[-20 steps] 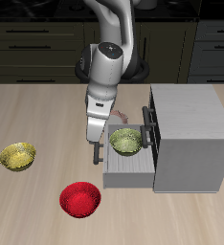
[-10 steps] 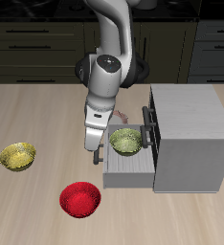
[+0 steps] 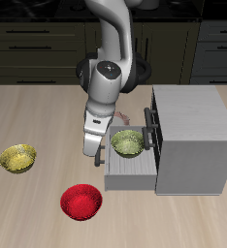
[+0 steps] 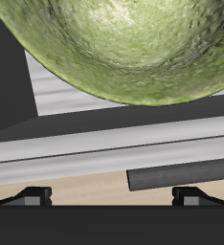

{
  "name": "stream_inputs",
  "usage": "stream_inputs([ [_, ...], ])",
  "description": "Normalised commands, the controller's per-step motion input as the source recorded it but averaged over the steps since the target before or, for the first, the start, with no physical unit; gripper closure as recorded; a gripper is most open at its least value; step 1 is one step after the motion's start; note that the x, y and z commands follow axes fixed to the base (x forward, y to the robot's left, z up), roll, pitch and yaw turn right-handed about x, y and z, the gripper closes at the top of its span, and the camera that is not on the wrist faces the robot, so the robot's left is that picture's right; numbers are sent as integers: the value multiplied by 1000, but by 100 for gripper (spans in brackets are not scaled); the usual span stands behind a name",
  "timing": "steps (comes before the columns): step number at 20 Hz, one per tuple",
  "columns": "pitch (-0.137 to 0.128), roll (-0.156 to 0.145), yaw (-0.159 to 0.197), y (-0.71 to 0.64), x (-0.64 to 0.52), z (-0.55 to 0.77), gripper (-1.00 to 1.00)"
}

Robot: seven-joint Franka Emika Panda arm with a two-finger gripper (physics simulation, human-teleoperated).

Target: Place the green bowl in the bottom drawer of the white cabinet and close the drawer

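Observation:
The green bowl (image 3: 127, 143) sits inside the pulled-out bottom drawer (image 3: 135, 174) of the white cabinet (image 3: 193, 126). In the wrist view the green bowl (image 4: 133, 48) fills the frame, with the drawer's front panel (image 4: 114, 148) and its black bar handle (image 4: 181, 177) below it. My gripper (image 3: 90, 147) hangs low just outside the drawer front, close to the handle and apart from the bowl. The gripper (image 4: 112, 196) is open, its two fingertips (image 4: 33, 196) wide apart, and it holds nothing.
A golden-yellow bowl (image 3: 18, 158) lies on the table away from the cabinet. A red bowl (image 3: 81, 201) rests near the table's front edge, close to the drawer front. Black handles (image 3: 149, 121) of the upper drawers stick out above the open drawer.
The gripper has drifted a little away from the drawer front and slightly downward. The green bowl and the drawer have not moved.

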Motion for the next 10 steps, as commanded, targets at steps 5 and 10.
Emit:
stream_inputs([
  [5, -43, 15, -17, 1, 84, -31, -100],
  [10, -14, 16, 0, 28, 121, -76, -100],
])
